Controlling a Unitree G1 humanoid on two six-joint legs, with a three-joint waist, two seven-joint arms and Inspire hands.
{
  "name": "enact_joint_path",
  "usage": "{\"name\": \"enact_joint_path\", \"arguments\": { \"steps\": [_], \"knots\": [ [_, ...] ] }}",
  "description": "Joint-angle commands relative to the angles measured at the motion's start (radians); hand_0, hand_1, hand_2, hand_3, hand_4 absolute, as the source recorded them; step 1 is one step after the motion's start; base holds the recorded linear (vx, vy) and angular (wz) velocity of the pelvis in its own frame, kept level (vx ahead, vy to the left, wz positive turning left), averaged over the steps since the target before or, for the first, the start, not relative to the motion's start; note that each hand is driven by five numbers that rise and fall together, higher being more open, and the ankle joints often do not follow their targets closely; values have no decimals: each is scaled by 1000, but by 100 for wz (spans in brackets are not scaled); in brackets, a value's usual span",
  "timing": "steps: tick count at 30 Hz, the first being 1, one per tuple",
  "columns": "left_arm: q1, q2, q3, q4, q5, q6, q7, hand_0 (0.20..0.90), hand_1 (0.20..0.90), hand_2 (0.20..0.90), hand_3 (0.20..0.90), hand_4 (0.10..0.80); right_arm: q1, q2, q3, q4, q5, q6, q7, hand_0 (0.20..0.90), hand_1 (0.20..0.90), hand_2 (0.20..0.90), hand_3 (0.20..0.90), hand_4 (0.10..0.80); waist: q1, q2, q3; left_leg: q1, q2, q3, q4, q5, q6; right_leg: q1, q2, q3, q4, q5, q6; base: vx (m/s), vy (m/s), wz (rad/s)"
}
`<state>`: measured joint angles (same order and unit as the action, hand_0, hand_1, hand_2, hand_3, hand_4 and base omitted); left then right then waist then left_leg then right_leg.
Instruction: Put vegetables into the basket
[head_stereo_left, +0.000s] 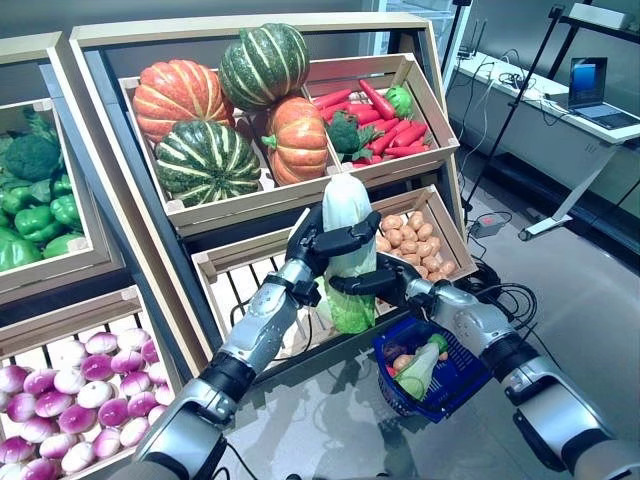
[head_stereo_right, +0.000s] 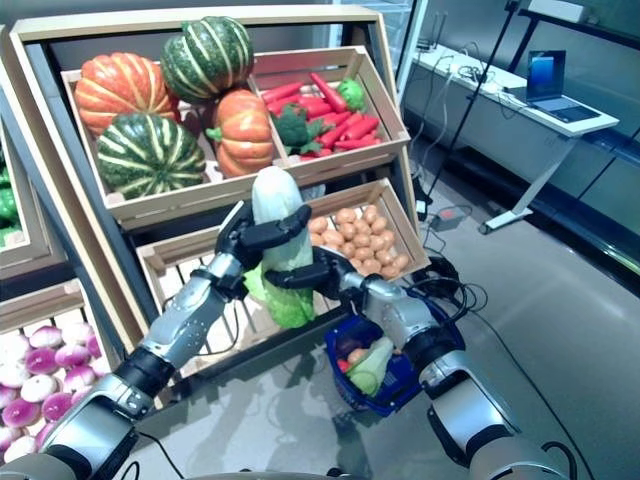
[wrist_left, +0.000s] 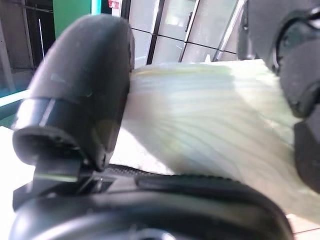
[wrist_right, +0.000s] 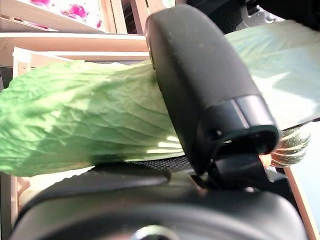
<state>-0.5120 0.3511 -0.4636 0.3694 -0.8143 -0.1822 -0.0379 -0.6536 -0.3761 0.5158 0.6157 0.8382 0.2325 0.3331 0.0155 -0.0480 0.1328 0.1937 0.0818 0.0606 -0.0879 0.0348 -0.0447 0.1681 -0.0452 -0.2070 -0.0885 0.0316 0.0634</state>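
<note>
Left eye view shows a slanted wooden rack (head_stereo_left: 150, 250) of crates on a grey floor (head_stereo_left: 600, 300), with a desk (head_stereo_left: 560, 110) and a laptop (head_stereo_left: 592, 90) at the far right. Upper crates hold pumpkins (head_stereo_left: 230, 115) and red peppers (head_stereo_left: 385, 125); a lower crate holds potatoes (head_stereo_left: 410, 240); purple onions (head_stereo_left: 70, 390) and green peppers (head_stereo_left: 35, 215) fill the crates at the left. A cabbage (head_stereo_left: 347, 250), white at its top end and leafy green at its bottom end, stands upright in the air in front of the lower crates, held by both hands. Left hand (head_stereo_left: 325, 240) reaches in from lower left and grips the white upper part, fingers curled round it; its wrist view shows the thumb pressed on the pale ribs. Right hand (head_stereo_left: 385, 283) comes from lower right and is closed on the green lower part, thumb across the leaf in its wrist view. A blue basket (head_stereo_left: 425, 375) hangs just below the right forearm and already contains several vegetables.
</note>
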Motion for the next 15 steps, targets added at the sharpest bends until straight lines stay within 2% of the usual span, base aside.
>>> {"name": "enact_joint_path", "arguments": {
  "steps": [1, 9, 15],
  "knots": [
    [-98, -123, -99, -146, -20, -63, -109, 900, 900, 900, 900, 800, -111, 61, -88, 7, 102, -138, -75, 300, 300, 300, 300, 400, 11, 10, -100, -23, -16, 8, 1, -51, -10, 14, -43, 35, 1, -5, 13, 35, -8, 0],
    [18, -71, -13, -143, 12, -47, -79, 900, 900, 900, 900, 800, 89, 14, -173, -44, 130, -157, -82, 300, 300, 300, 300, 400, 3, 12, -88, -26, -10, 16, 1, -47, -9, 8, -39, 36, 1, -3, 13, 4, -1, 0],
    [89, -66, 19, -103, 67, -61, -73, 900, 900, 900, 900, 800, 221, 15, -244, -30, 139, -193, -100, 300, 300, 300, 300, 400, -2, 15, -76, -26, -8, 16, 1, -49, -7, 6, -37, 37, 1, -4, 14, 10, -21, -1]
  ]
}}
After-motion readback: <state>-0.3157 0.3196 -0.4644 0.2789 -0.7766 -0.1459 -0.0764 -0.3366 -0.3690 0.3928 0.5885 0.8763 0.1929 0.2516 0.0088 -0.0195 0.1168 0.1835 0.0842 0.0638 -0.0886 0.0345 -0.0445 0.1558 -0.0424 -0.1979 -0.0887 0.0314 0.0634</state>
